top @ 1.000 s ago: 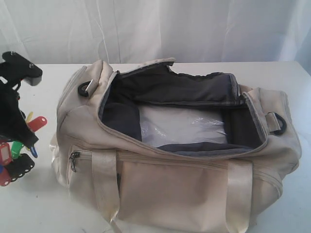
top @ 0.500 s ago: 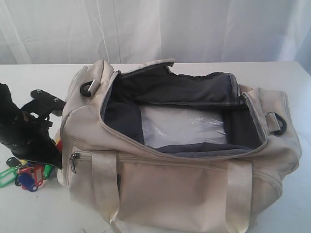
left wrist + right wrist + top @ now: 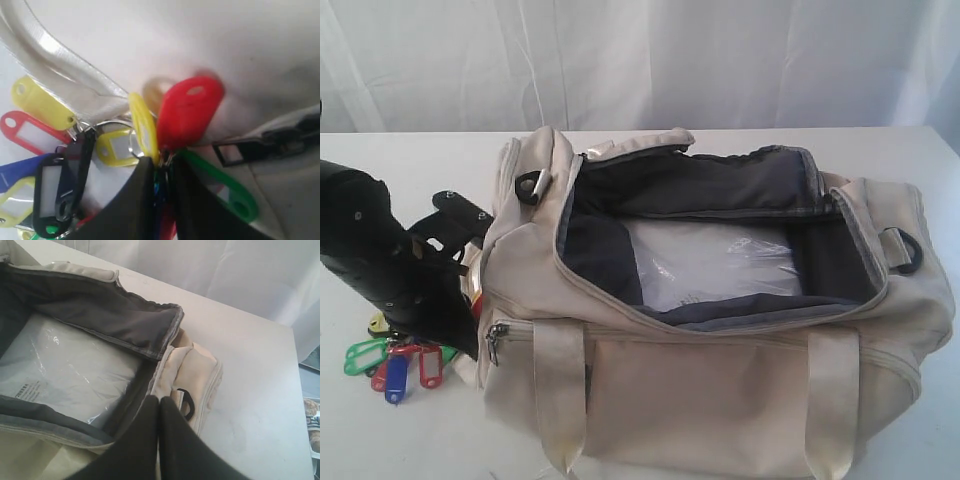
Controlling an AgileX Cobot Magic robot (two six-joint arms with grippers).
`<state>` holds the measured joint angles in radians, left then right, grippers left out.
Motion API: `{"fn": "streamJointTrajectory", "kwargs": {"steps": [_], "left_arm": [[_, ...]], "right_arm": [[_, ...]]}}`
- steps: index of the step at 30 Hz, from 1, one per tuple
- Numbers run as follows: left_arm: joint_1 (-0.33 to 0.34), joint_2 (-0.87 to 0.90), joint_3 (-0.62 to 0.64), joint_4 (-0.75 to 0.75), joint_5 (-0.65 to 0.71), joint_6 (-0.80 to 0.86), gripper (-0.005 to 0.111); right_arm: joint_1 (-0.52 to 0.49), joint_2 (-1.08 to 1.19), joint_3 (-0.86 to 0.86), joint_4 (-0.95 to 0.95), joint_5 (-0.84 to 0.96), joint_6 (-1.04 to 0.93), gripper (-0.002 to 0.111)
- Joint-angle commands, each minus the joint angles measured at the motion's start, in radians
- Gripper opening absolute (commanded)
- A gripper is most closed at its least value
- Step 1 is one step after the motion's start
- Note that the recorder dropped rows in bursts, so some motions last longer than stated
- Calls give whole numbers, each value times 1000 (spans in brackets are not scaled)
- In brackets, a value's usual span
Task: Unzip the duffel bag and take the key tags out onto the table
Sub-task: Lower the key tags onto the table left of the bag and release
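Beside cream fabric duffel bag (image 3: 720, 400), left hand (image 3: 160, 165) pinches coloured plastic key tags (image 3: 400, 360) on white bench (image 3: 380, 445); open fully, lift clear; right hand (image 3: 159, 402) closed.

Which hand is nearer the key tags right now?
Left. The left hand is clamped on the key tags beside one end of the duffel bag. The right hand is shut above the bag's opposite end, well away from them.

Key tags (image 3: 395, 362) lie on the table (image 3: 380, 440), left of the duffel bag (image 3: 720, 400)
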<state>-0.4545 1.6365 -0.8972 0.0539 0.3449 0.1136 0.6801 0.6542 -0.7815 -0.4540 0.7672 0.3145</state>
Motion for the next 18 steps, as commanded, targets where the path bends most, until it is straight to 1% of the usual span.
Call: {"fn": "streamJointTrajectory", "kwargs": {"steps": [1,5,7,10,15,17,18], "left_arm": [[-7,9,-6,-24,-4,21,22],[-7,9,-55,-24,98,21,57],[-7,9,-93,-22,169,21,67],[-7,5,-154,-22,287,21,68],[-7,-45,-250,-16,421,21,68],[-7,-85,-261,5,462,19,65],[-7,-109,-261,14,482,17,62]], "right_arm": [[-3,-6,5,-3,-14,3,0],[-3,-6,5,-3,-14,3,0],[-3,-6,5,-3,-14,3,0],[-3,-6,5,-3,-14,3,0],[-3,-6,5,-7,-14,3,0],[-3,-6,5,-11,-14,3,0],[-3,-6,5,-11,-14,3,0]]}}
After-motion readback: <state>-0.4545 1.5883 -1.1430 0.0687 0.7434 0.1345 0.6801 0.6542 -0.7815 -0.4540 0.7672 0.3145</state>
